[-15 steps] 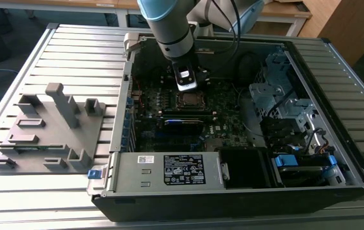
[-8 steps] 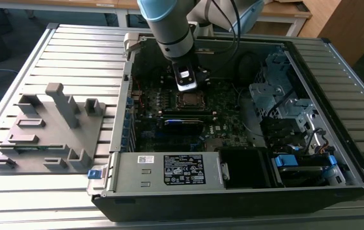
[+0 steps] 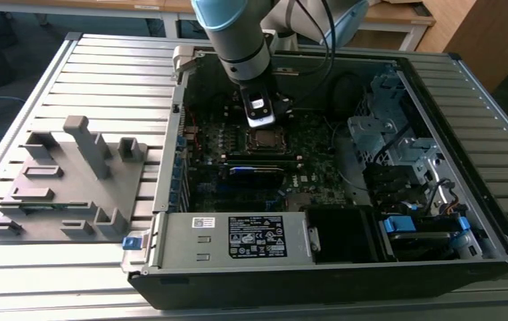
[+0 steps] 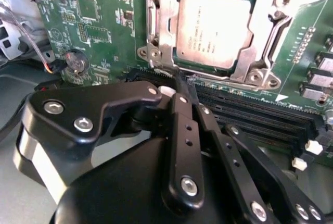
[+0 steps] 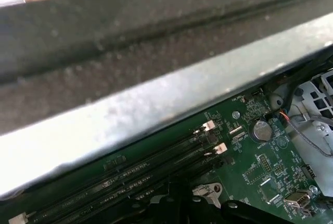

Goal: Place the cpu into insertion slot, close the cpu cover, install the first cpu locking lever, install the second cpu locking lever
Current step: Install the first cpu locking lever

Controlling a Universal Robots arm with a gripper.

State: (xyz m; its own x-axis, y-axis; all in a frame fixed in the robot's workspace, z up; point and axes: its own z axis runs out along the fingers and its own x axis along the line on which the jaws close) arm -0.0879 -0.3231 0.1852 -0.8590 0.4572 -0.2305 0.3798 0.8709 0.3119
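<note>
The cpu (image 4: pixel 212 26) lies flat in the insertion slot (image 4: pixel 156 52) on the green motherboard, its dull silver top showing. The cpu cover (image 4: pixel 260 52) is a silver frame lying down around it, with the chip seen through its window. My gripper (image 4: pixel 180 81) is shut with nothing in it, its black tips close together just off the socket's edge on the memory-slot side. In the exterior view the gripper (image 3: pixel 259 119) hangs inside the open case just behind the cpu (image 3: pixel 264 138). A thin wire lever (image 4: pixel 277 31) runs along one side of the socket.
Long black memory slots (image 4: pixel 250 114) lie right beside the socket, next to a coin battery (image 4: pixel 77 61). The case wall (image 5: pixel 156 78) stands close by. A power supply (image 3: pixel 236 237) and drive cage (image 3: pixel 388 134) crowd the case. A grey fixture plate (image 3: pixel 67 180) sits at the exterior view's left.
</note>
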